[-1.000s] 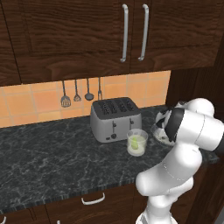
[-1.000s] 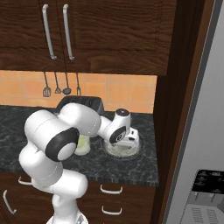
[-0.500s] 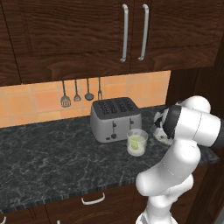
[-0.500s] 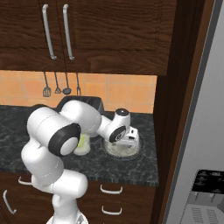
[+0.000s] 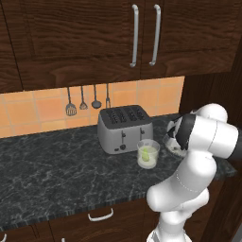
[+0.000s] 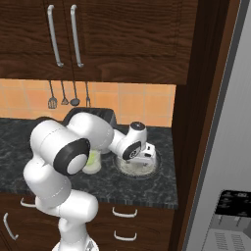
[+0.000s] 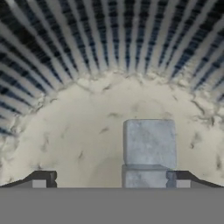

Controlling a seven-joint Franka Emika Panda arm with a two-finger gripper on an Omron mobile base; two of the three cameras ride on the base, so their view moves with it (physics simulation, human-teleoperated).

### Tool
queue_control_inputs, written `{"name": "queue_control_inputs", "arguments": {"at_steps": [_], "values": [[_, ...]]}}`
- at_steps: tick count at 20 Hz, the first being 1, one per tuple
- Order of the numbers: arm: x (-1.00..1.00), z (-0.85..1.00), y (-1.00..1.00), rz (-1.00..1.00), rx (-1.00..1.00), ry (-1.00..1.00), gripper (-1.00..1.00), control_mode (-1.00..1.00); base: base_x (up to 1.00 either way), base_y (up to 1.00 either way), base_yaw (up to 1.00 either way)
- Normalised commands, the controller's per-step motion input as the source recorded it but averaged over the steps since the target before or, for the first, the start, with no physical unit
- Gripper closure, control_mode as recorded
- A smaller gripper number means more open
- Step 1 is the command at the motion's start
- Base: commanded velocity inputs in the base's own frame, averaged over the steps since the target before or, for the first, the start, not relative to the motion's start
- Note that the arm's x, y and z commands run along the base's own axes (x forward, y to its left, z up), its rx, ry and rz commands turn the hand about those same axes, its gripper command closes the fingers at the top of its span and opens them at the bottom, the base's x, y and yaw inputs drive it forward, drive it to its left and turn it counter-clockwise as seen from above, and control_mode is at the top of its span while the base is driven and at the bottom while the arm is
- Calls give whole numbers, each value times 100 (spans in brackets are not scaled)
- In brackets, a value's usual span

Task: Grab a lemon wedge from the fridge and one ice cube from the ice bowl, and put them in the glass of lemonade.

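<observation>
Over the ice bowl point(image 6: 147, 168), right of the four-slot toaster point(image 5: 124, 127) on the dark marble counter point(image 5: 52, 165), the white arm doubles back on itself: it rises from the base, bends at a bulky elbow, then reaches forward and down so the hand tips into the bowl. The gripper point(image 7: 109, 178) sits low inside it, its fingers spread wide and closed on nothing; in the hand view the two dark fingertips point(image 7: 41, 177) stand apart at the bottom edge, one on either side.

Between those tips, nearer the right-hand one, lie two grey ice cubes, one against the other, on the bowl's pale speckled floor, with the ribbed wall curving above it. Neither base view shows the cubes.

From the left base view, the glass of lemonade point(image 5: 148, 154) stands just in front of the toaster's right end, with a green lemon wedge point(image 5: 148, 152) showing inside it, and the bowl point(image 5: 170, 144) peeks out behind the arm's forearm. The right base view half hides the glass point(image 6: 92, 162) behind the elbow, but adds the grey fridge point(image 6: 225, 147) to the right of the bowl, beyond a dark wooden panel.
</observation>
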Motion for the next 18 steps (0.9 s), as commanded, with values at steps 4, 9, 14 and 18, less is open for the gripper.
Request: {"name": "queue_control_inputs", "arguments": {"at_steps": [4, 9, 14, 18], "values": [[1, -1, 0, 0, 0, 0, -100, -100, 0, 0, 0], [14, -6, 0, 0, 0, 0, -100, -100, 0, 0, 0], [0, -4, 0, 0, 0, 5, 100, -100, 0, 0, 0], [0, 0, 0, 0, 0, 1, 100, -100, 0, 0, 0]]}}
